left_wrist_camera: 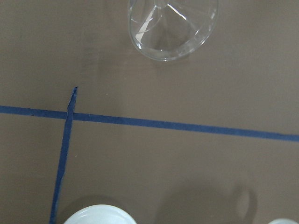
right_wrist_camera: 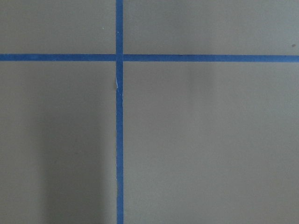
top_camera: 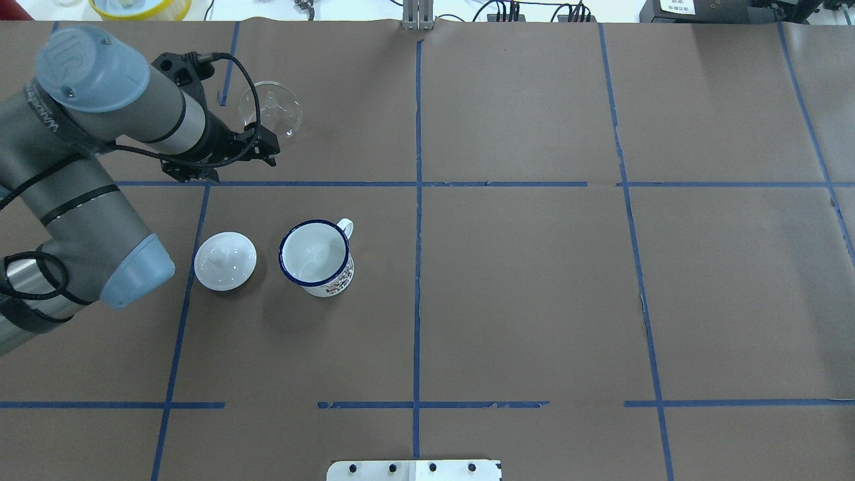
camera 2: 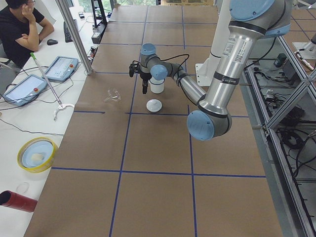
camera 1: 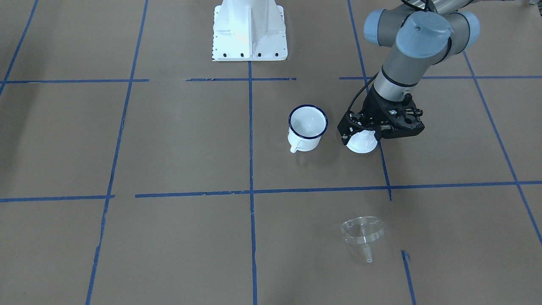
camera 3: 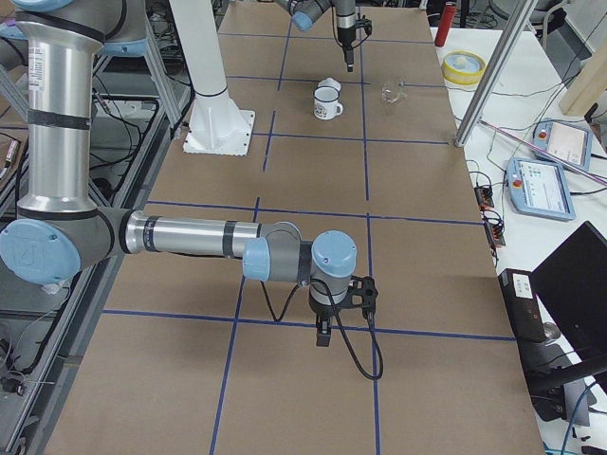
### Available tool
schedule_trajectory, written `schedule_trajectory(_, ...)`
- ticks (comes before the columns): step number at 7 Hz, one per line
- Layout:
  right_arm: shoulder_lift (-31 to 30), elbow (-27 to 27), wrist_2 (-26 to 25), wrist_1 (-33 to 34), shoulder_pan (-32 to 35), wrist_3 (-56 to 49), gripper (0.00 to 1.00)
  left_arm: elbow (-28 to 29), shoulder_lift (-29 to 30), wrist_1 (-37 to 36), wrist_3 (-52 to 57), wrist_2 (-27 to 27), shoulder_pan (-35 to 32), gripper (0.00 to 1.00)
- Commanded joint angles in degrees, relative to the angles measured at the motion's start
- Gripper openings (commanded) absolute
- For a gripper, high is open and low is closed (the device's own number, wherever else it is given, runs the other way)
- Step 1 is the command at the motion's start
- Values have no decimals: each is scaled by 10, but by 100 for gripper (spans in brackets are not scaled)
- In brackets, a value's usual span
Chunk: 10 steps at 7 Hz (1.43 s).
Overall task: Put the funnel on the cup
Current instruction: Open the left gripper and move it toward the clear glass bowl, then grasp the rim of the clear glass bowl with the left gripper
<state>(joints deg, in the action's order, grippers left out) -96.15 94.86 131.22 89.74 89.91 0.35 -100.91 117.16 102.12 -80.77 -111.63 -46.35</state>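
The clear funnel (camera 1: 362, 231) lies on its side on the brown table, spout toward the operators' side; it also shows in the overhead view (top_camera: 270, 110) and at the top of the left wrist view (left_wrist_camera: 173, 28). The white cup (camera 1: 308, 127) with a blue rim stands upright and empty (top_camera: 315, 257). My left gripper (camera 1: 360, 134) hangs above the table between the funnel and the lid, touching neither; its jaws look open and empty. My right gripper (camera 3: 322, 336) hovers far from both, over bare table; it is open.
A white round knobbed lid (top_camera: 226, 260) lies on the table beside the cup, on the left arm's side. The robot's white base (camera 1: 250, 31) stands at the table's rear. Blue tape lines cross the table (top_camera: 534, 300).
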Motion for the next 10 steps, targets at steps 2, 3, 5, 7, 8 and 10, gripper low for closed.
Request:
schedule_trajectory(2, 0, 1, 0, 0, 0, 0, 100, 127, 18, 230, -288, 118, 4, 100)
schedule_trajectory(3, 0, 1, 0, 0, 0, 0, 100, 159, 28, 263, -342, 160, 5, 100)
schedule_trajectory(5, 0, 1, 0, 0, 0, 0, 100, 214, 53, 302, -410, 244, 21, 100)
schedule_trajectory(7, 0, 1, 0, 0, 0, 0, 100, 252, 74, 321, -433, 273, 22, 100)
schedule_trajectory(8, 0, 1, 0, 0, 0, 0, 100, 258, 76, 322, -434, 282, 22, 100)
schedule_trajectory(10, 0, 1, 0, 0, 0, 0, 100, 307, 87, 367, -434, 291, 22, 100)
